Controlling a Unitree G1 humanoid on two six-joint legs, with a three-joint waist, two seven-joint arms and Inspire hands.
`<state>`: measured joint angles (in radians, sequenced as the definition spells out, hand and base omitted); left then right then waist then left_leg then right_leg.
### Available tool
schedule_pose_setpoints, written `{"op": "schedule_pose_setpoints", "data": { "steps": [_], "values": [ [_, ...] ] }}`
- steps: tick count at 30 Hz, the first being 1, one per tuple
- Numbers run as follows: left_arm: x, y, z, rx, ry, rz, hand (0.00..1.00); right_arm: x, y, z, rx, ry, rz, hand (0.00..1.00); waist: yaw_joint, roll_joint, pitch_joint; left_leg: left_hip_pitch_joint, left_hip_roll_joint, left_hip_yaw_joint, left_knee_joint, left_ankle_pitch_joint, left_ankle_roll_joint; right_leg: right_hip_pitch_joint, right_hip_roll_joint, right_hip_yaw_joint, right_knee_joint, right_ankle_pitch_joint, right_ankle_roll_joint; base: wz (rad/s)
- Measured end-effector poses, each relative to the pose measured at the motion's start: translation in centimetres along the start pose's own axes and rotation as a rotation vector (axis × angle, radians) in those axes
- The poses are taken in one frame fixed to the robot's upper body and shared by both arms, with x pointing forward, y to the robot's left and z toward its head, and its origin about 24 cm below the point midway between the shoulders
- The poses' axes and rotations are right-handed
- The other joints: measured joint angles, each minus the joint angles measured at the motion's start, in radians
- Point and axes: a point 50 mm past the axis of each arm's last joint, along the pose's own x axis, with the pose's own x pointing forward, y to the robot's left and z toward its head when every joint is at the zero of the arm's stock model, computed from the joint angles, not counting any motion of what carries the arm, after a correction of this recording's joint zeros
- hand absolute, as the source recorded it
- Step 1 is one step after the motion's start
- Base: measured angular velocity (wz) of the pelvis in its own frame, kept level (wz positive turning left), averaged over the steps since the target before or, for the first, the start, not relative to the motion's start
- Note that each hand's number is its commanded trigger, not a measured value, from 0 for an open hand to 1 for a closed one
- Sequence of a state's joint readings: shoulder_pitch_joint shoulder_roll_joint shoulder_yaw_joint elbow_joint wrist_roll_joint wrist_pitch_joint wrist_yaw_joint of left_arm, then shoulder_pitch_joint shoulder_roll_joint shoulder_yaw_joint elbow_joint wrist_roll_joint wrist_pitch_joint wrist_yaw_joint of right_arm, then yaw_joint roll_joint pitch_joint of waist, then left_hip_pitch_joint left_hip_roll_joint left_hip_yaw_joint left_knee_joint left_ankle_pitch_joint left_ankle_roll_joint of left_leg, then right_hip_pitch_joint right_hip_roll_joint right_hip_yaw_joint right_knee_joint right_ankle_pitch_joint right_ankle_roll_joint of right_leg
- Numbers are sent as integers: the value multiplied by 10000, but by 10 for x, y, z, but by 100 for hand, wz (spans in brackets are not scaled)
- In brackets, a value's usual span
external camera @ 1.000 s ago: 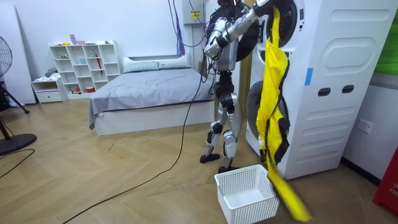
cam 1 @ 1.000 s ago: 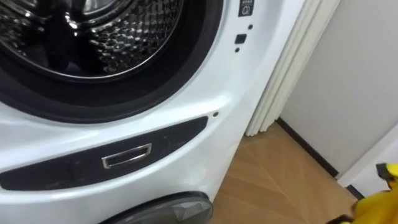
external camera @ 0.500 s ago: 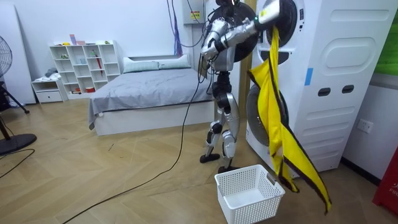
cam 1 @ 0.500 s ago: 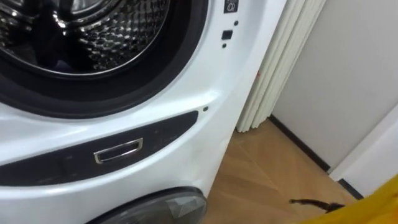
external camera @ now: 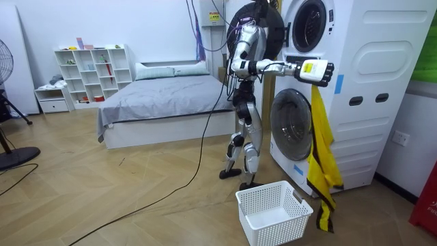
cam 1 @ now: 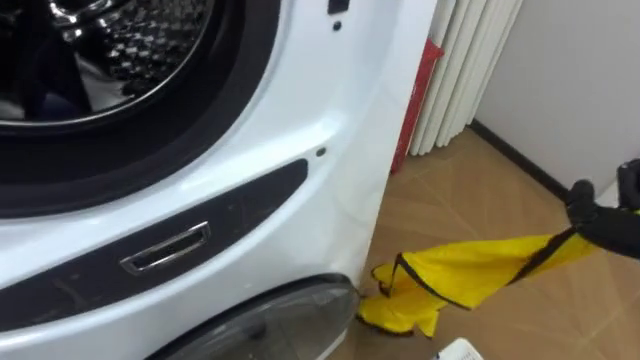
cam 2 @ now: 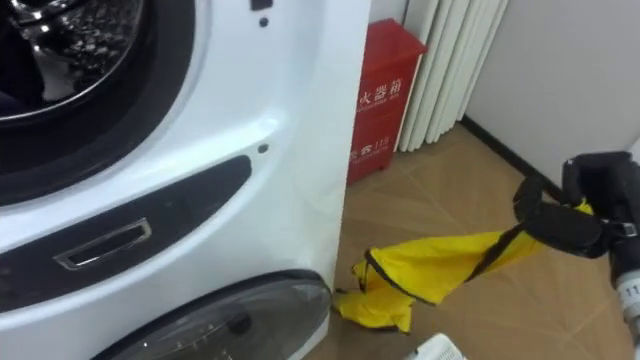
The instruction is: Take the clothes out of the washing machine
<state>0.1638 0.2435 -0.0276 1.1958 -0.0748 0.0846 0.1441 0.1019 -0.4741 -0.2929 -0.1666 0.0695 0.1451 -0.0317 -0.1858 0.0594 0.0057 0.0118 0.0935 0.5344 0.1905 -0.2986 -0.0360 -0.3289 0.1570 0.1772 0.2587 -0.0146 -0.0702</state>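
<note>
A yellow garment [cam 1: 470, 280] with dark trim hangs from my right hand [cam 1: 600, 210], whose dark fingers are curled round its upper end [cam 2: 575, 215]. Its lower end dangles above the wooden floor, beside the front of the white washing machine [cam 1: 330, 150]. The open drum [cam 1: 100, 60] with its shiny perforated wall sits at the upper left. In the room view I stand facing the stacked machines [external camera: 362, 96], right arm stretched out level, hand [external camera: 315, 70] below the upper door, and the garment [external camera: 319, 154] hangs down to just right of the white basket [external camera: 273, 212].
A red box [cam 2: 385, 100] stands against the wall beside the machine, with white vertical slats [cam 2: 450, 70] behind it. A white basket corner [cam 2: 435, 350] shows at the bottom edge. Behind me are a bed [external camera: 164, 96], a white shelf [external camera: 95, 68] and a fan [external camera: 7, 61].
My right arm has come down from overhead to level, and the garment has swung down to hang beside the basket. My head view has shifted right, bringing the red box in.
</note>
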Motion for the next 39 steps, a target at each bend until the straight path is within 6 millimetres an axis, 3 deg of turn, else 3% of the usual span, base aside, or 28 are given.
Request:
{"op": "schedule_pose_setpoints", "data": {
  "steps": [5,9,12,18,29,31,36,39],
  "values": [
    [0,-3,8,-371,-230,-153,0,5,-1,0,309,-170,-274,100,-54,389,-19,-543,-114,6,140,1,3,-793,-17,156,433,-48,14,-12],
    [0,-9,17,-21,-687,-520,0,18,1,-13,283,343,-744,100,-161,723,-4,-754,-249,65,146,34,58,-1240,-38,337,951,-259,41,-4],
    [-1,-13,19,69,-819,-730,0,16,10,-25,-94,742,-657,100,-307,827,-26,-902,-378,69,166,82,105,-1568,-77,448,1355,-521,70,4],
    [-2,-16,21,47,-954,-897,0,14,14,-30,-70,890,-1121,100,-284,956,-52,-1306,-452,105,454,100,121,-2027,-93,640,1662,-540,139,-2],
    [-3,-19,24,9,-1185,-1094,0,16,5,-22,-694,314,-1742,100,-528,965,-50,-1312,-544,102,458,86,232,-2034,-156,691,1772,-495,248,0],
    [-3,-20,23,10,-1198,-1183,0,16,4,-16,-705,77,-1851,100,-591,911,-15,-1300,-556,109,447,74,252,-2036,-147,707,1804,-485,224,0],
    [-4,-30,22,-262,-1245,-1454,0,21,-9,13,-1093,-1153,-2241,100,-802,669,48,-1223,-642,91,349,73,283,-2050,-175,747,1915,-556,200,0],
    [-4,-27,22,-291,-1261,-1353,0,21,-13,20,-1218,-1457,-2485,100,-866,299,-7,-1079,-622,92,330,70,290,-1910,-136,783,1837,-543,207,-5]
  ]
}}
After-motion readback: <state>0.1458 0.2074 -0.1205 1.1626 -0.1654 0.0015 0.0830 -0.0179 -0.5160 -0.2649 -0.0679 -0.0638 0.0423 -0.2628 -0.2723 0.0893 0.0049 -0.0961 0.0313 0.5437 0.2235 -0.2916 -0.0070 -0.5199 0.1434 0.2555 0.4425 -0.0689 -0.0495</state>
